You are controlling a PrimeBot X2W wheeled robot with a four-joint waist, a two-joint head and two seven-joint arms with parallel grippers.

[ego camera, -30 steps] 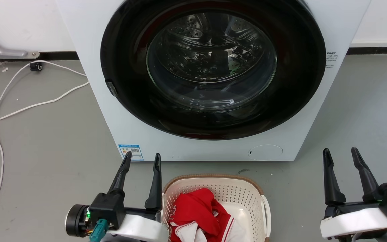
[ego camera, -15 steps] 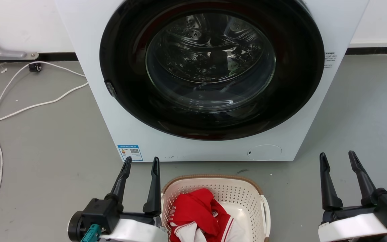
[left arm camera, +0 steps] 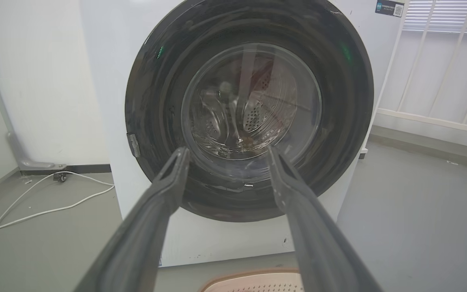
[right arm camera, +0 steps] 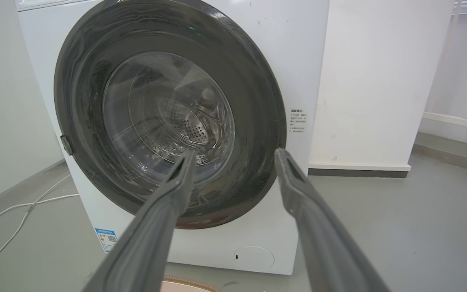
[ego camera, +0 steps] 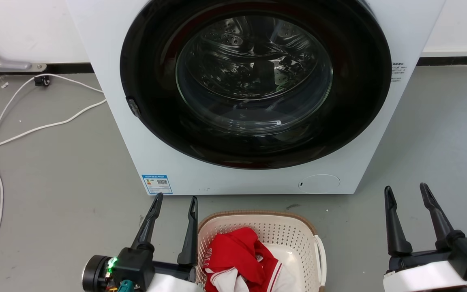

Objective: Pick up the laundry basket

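The laundry basket stands upright on the floor just before the washing machine. Its near end is cropped, so its long axis cannot be told. It holds a red-and-white garment. The left end effector is spread and empty, just beside the left rim. The right end effector is spread and empty, well apart.

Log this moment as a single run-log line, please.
laundry basket: on floor, ungrasped | left pincer: open, beside it | right pincer: open, apart
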